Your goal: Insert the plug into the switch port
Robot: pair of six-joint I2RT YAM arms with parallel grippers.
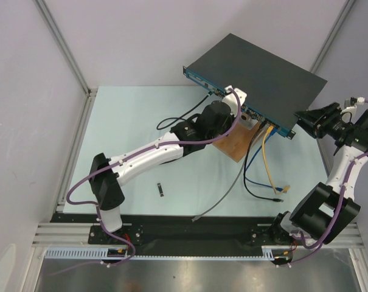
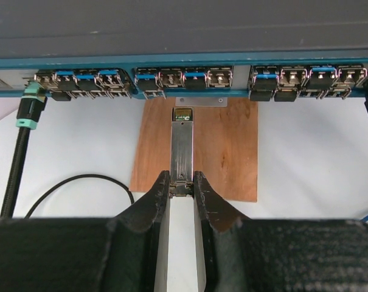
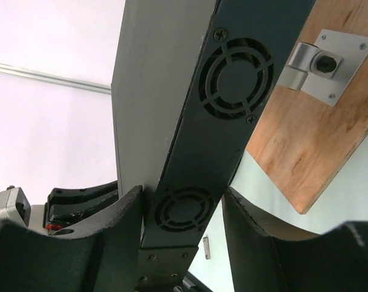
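Hidden within left hand (image 2: 182, 181): plug (image 2: 182, 143) rear

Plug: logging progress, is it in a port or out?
Out: held by the left claw, the plug has its tip short of the switch.

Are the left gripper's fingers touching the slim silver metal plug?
Touching. The left wrist view shows the left gripper with both fingers clamped against the slim silver metal plug, no gap visible.

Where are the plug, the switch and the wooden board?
plug (image 2: 182, 146), left wrist view, its silver body.
switch (image 1: 256, 76), top external view, black top.
wooden board (image 2: 226, 152), left wrist view, bare right half.
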